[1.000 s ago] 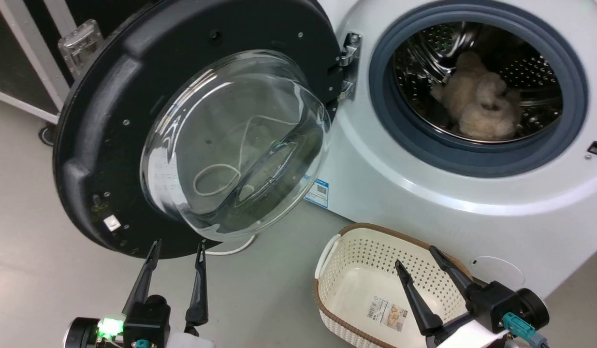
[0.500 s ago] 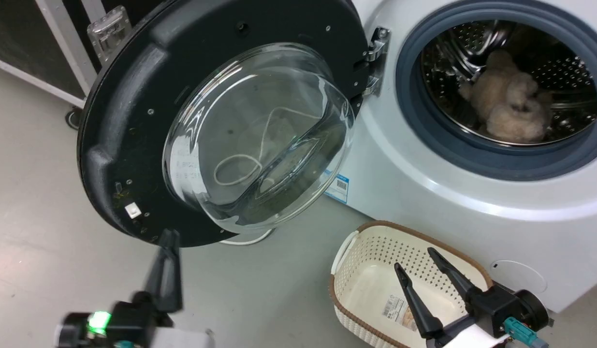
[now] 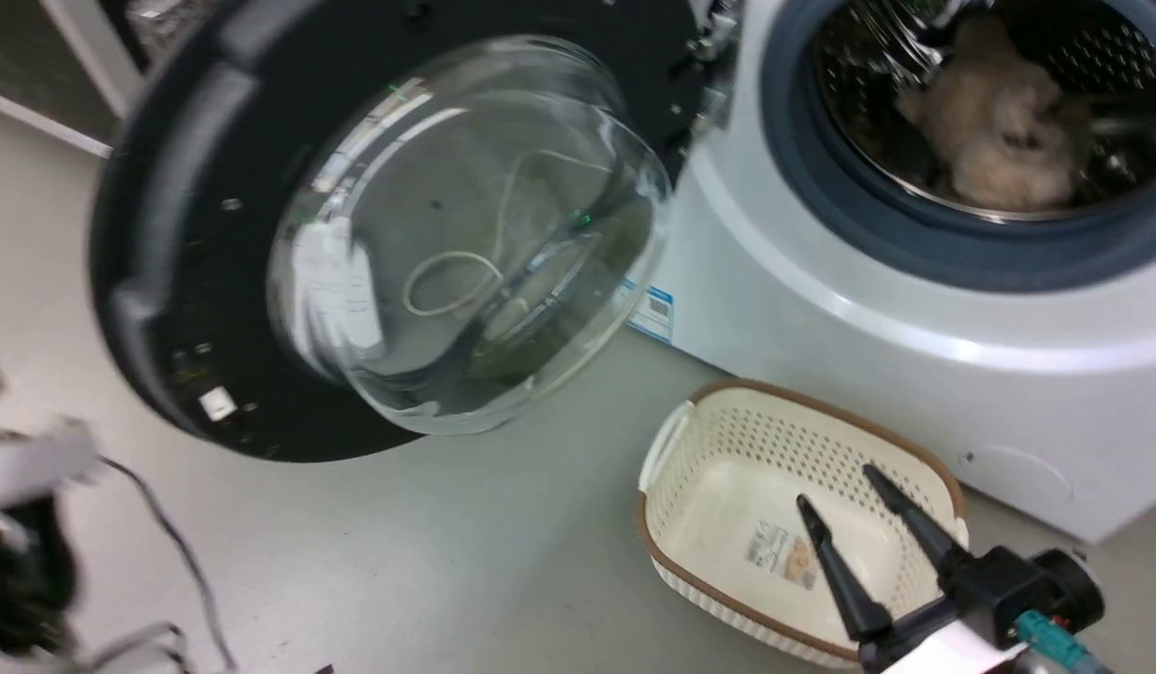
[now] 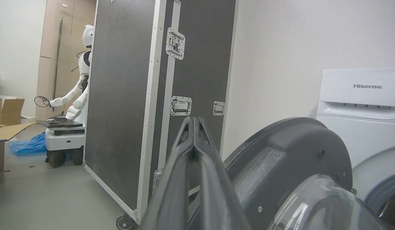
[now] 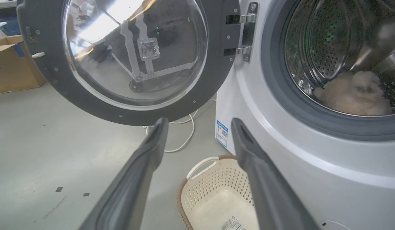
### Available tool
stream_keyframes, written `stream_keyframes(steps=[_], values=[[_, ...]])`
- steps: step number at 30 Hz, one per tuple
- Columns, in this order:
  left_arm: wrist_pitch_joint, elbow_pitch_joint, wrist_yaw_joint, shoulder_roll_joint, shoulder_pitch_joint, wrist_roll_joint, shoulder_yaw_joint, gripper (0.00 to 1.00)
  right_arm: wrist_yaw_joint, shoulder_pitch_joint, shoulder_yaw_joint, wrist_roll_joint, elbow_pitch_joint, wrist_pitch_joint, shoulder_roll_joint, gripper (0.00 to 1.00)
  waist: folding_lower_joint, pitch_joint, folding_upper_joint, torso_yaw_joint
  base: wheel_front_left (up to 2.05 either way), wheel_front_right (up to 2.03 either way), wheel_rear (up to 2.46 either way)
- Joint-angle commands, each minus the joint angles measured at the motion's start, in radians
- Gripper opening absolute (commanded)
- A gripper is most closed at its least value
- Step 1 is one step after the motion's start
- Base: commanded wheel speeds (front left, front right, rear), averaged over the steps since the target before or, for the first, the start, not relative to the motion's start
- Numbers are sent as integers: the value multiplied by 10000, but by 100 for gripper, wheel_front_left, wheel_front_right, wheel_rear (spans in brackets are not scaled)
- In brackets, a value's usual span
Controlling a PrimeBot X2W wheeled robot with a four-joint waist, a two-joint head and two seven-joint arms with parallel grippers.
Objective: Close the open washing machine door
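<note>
Wide-open washing machine door (image 3: 400,225) hangs just right of left gripper (image 4: 194,120), fingers pressed together, empty; contact unclear. Beneath door, right gripper (image 5: 197,123) spread, empty. Door stiff, likely heavy; glass (image 5: 133,54) slick. Push black rim (image 5: 40,60) opposite hinge (image 5: 245,35).

A robotics lab — wheeled black flight case (image 4: 120,95), another white robot (image 4: 64,142) (cardboard boxes (image 4: 5,111) beside it).
</note>
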Motion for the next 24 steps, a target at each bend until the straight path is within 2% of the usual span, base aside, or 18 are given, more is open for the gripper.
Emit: stream_keyframes(steps=[1, 4, 6, 10, 14, 19, 22, 24], values=[[192, 290, -94, 156, -294, -318, 209, 0, 8, -157, -14, 80, -88, -39, -100, 100, -1, 350, 0, -356, 0, 0, 0], [1062, 1424, -145, 454, -1191, -1690, 1024, 0, 8, -224, -24, 160, -116, -47, -214, 100, -1, 586, 0, -635, 0, 0, 0], [1709, 2178, -2, 589, -1689, -2549, 1558, 0, 8, -266, -6, 221, -100, -56, -280, 100, -1, 713, 0, -814, 0, 0, 0], [2823, 3591, 203, 1100, -2272, -3651, 2338, 0, 8, -352, -9, 351, -47, -85, -373, 100, -1, 889, 0, -1102, 0, 0, 0], [4186, 4674, 301, 1180, -2643, -5099, 3002, 0, 8, -398, 35, 431, 37, -112, -441, 100, -1, 932, 0, -1288, 0, 0, 0], [6617, 5131, 358, 862, -2738, -7130, 3379, 0, 8, -431, 52, 479, 151, -134, -447, 100, -1, 866, 0, -1365, 0, 0, 0], [7587, 4912, 251, 727, -2440, -7713, 3321, 0, 8, -426, 61, 486, 248, -143, -381, 100, -1, 728, 0, -1358, 0, 0, 0], [8014, 4638, -39, 688, -2137, -7870, 3173, 0, 8, -419, 79, 499, 333, -149, -325, 100, -1, 594, 0, -1350, 0, 0, 0]])
